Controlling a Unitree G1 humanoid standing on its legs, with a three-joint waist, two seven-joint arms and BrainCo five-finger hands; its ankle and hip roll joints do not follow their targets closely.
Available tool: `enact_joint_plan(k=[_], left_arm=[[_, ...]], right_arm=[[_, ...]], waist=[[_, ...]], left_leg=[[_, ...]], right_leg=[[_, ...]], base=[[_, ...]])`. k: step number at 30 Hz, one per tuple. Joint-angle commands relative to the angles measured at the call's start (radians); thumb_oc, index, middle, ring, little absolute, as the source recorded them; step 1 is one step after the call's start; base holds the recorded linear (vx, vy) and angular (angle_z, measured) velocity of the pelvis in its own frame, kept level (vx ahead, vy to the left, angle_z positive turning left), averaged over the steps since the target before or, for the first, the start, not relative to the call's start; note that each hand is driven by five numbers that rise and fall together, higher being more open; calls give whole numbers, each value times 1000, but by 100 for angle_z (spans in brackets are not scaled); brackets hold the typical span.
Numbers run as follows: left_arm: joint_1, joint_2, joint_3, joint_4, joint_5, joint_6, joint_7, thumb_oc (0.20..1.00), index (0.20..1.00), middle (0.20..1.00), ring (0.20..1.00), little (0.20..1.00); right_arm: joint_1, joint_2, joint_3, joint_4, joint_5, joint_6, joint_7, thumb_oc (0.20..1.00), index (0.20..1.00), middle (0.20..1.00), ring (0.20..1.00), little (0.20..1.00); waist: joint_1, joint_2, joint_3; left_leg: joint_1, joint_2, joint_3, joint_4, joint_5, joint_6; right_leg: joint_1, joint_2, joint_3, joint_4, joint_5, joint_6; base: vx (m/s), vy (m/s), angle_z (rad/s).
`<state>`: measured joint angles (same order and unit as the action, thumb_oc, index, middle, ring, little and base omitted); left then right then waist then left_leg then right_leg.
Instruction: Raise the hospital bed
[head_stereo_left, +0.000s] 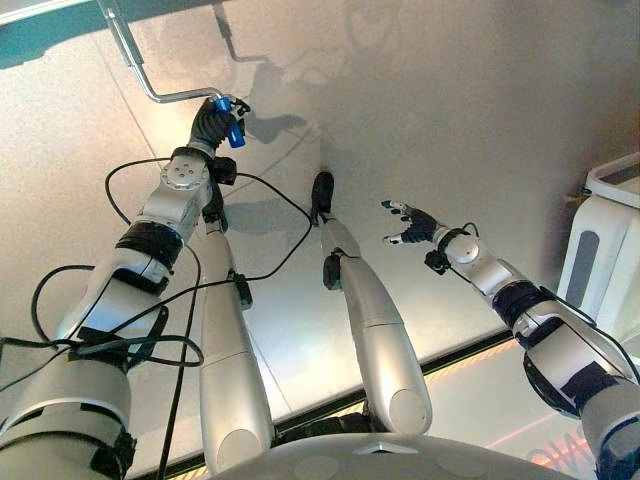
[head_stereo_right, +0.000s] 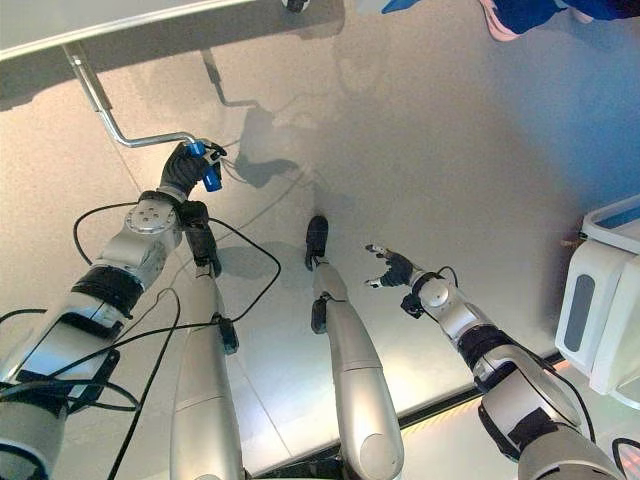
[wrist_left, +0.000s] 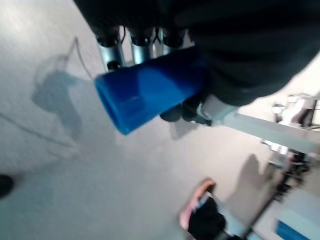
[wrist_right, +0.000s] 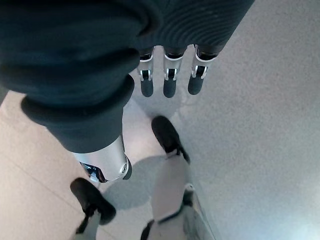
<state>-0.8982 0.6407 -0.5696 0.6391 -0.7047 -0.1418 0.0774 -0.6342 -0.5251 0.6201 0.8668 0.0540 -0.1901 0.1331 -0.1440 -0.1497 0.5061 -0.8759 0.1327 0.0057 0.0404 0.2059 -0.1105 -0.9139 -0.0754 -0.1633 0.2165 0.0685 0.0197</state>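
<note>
Left hand (head_stereo_left: 212, 124): fingers curled round the blue grip (wrist_left: 150, 90) of the bed's metal crank handle (head_stereo_left: 150, 88), which bends up to the bed frame edge (head_stereo_right: 100, 30) (grip clearly enclosed in the left wrist view). Right hand (head_stereo_left: 412, 224): fingers relaxed, spread, holding nothing, over the floor (head_stereo_left: 450, 120). White cabinet (head_stereo_left: 605, 240) stands far right.

The left arm is reaching forward and up, its left hand (head_stereo_left: 212, 125) curling its fingers (wrist_left: 114, 49) round the blue crank handle (wrist_left: 150, 90), thumb wrapping the other side. The right arm is extending out to the side, the right hand (head_stereo_left: 414, 225) hanging free over the floor, its fingers (wrist_right: 169, 82) relaxing nearly straight, holding nothing.
</note>
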Motion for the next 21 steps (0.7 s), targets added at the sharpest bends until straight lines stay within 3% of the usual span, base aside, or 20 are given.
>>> enact_joint_plan(k=[1,6,10,13,14,16,19,20,21], left_arm=[[-90,1,-53,-267,43,-120,-94,200,200,200,200,200],[-34,73,-40,-422,-13,-127,-143,200,200,200,200,200],[116,179,39,-583,-70,-130,-200,200,200,200,200,200],[246,249,123,-643,-96,-129,-238,200,200,200,200,200],[301,272,168,-660,-96,-133,-245,200,200,200,200,200],[395,296,239,-667,-96,-132,-252,200,200,200,200,200],[434,306,271,-673,-90,-130,-253,200,200,200,200,200],[538,297,368,-634,-77,-136,-239,200,200,200,200,200],[560,293,390,-628,-71,-136,-237,200,200,200,200,200]], right_arm=[[68,-38,-25,-28,-18,6,-2,1000,1000,1000,1000,1000],[96,-37,-45,-16,-26,6,1,1000,1000,1000,1000,1000],[135,-30,-72,1,-32,3,16,1000,1000,1000,1000,1000],[157,-29,-87,0,-31,-2,29,1000,1000,1000,1000,1000],[170,-33,-98,-10,-32,-5,33,1000,1000,1000,1000,1000],[187,-34,-108,-17,-32,-11,44,1000,1000,1000,1000,1000],[192,-34,-110,-18,-31,-12,49,1000,1000,1000,1000,1000],[210,-36,-128,-31,-29,-21,65,1000,1000,1000,1000,1000],[215,-36,-128,-36,-28,-22,69,1000,1000,1000,1000,1000]], waist=[[-9,5,14],[-1,18,14],[22,36,14],[37,43,14],[41,42,14],[56,50,14],[57,51,14],[76,55,14],[76,55,14]], left_leg=[[71,-11,-10,36,-92,14],[79,-15,-12,39,-93,14],[87,-23,-17,62,-103,16],[93,-27,-20,71,-107,16],[74,-30,-10,74,-78,23],[98,-29,-19,78,-110,17],[99,-31,-19,81,-111,17],[95,-35,-20,94,-116,19],[94,-36,-22,97,-117,20]], right_leg=[[42,10,29,-42,12,111],[47,10,27,-35,10,110],[63,4,25,-23,5,107],[77,-2,22,-25,7,107],[65,-8,16,-31,36,99],[89,-7,20,-24,8,108],[92,-9,19,-24,9,109],[100,-17,14,-28,11,111],[101,-19,12,-29,12,111]], base=[[0,0,0],[-14,-8,2],[-26,-10,-2],[-53,5,2],[0,0,0],[26,3,3],[-6,2,3],[0,0,0],[0,0,0]])
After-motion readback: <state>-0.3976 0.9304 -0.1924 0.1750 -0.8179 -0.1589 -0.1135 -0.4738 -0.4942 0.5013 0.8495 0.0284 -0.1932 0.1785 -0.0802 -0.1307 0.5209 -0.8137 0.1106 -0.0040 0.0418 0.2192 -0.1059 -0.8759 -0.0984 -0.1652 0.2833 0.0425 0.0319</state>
